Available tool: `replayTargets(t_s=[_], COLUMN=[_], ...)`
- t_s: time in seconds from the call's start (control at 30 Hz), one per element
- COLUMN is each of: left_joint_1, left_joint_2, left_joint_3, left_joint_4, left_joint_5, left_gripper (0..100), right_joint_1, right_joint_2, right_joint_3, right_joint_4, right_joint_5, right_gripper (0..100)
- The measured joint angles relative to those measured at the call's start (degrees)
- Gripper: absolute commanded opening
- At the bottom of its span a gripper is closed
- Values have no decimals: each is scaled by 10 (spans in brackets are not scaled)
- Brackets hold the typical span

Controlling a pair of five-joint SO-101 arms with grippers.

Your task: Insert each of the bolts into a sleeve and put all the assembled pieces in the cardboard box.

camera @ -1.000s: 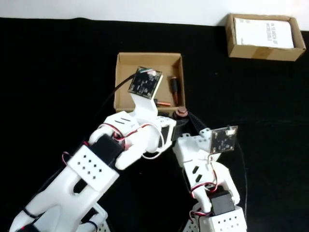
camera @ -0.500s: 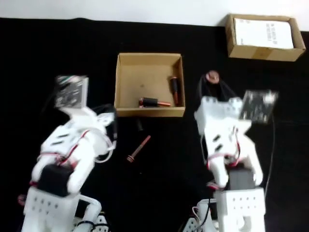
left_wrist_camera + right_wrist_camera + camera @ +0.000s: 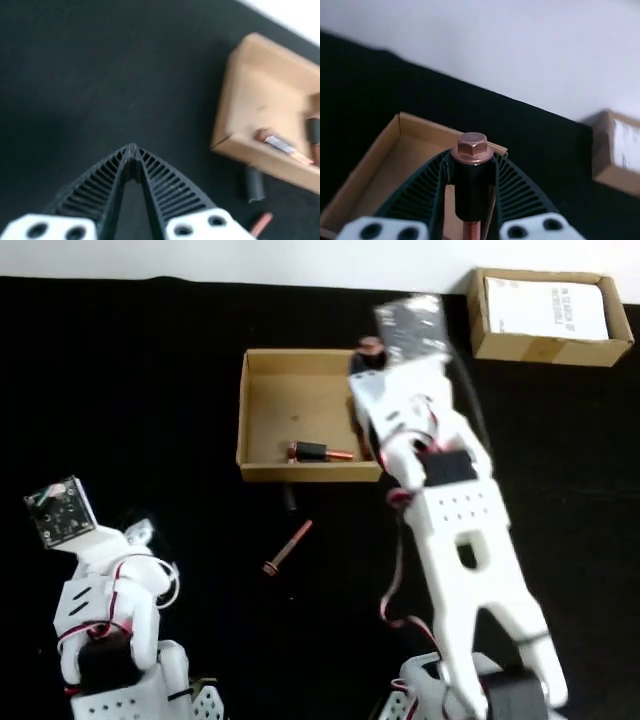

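Note:
My right gripper (image 3: 369, 356) hangs over the far right corner of the open cardboard box (image 3: 262, 400), shut on an assembled piece (image 3: 470, 176): a copper bolt in a black sleeve, held upright with its hex head on top. One assembled piece (image 3: 320, 452) lies inside the box near its front wall. On the black table in front of the box lie a loose black sleeve (image 3: 289, 499) and a loose copper bolt (image 3: 287, 546). My left gripper (image 3: 131, 150) is shut on nothing at the near left of the table, far from the box (image 3: 260, 95).
A second cardboard box (image 3: 545, 318) holding a white sheet stands at the far right corner. The right arm (image 3: 450, 530) stretches across the table's right half. A white wall edge runs behind the table.
The left arm has pulled back from the box front to the near left. The right arm has carried the assembled piece from the box front around to over its far right corner.

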Motion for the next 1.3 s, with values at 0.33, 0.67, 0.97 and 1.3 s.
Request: replayTargets(t_s=[0.33,0.67,0.97,1.3], left_joint_1=[-26,-47,-47,-47], left_joint_2=[-5,-5,-5,-5], left_joint_3=[126,135,135,135], left_joint_4=[-5,-36,-47,-47], left_joint_5=[-1,0,0,0], left_gripper=[9,9,9,10], right_joint_1=[-33,-79,-89,-117], right_joint_2=[201,330,379,305], right_joint_3=[-94,-94,-96,-96], right_joint_4=[0,-1,-2,120], right_joint_5=[236,407,425,307], right_gripper=[6,6,207,40])
